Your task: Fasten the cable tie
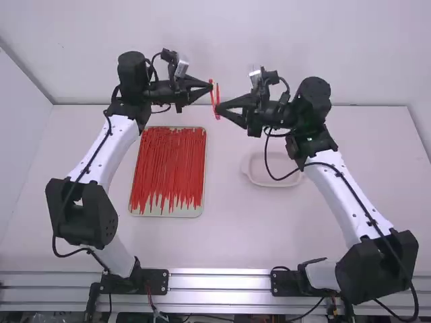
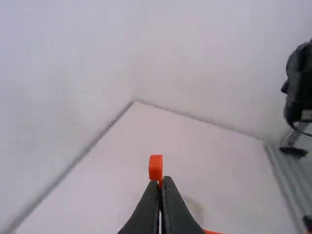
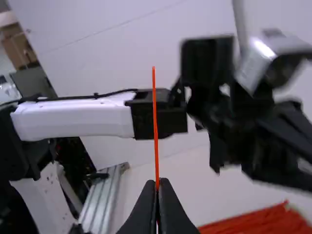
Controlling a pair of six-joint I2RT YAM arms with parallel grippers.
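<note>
Left gripper and right gripper, fingers closed, pinch one red cable tie. Tie tray at nine o'clock; white dish at three, partly behind right arm.

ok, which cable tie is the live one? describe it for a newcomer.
Start at the tray of red ties on the white table. Past its far right corner the two arms meet in the air, where the left tool and right tool both pinch one red cable tie. It alone stands upright off the table, not flat in the pile.
</note>
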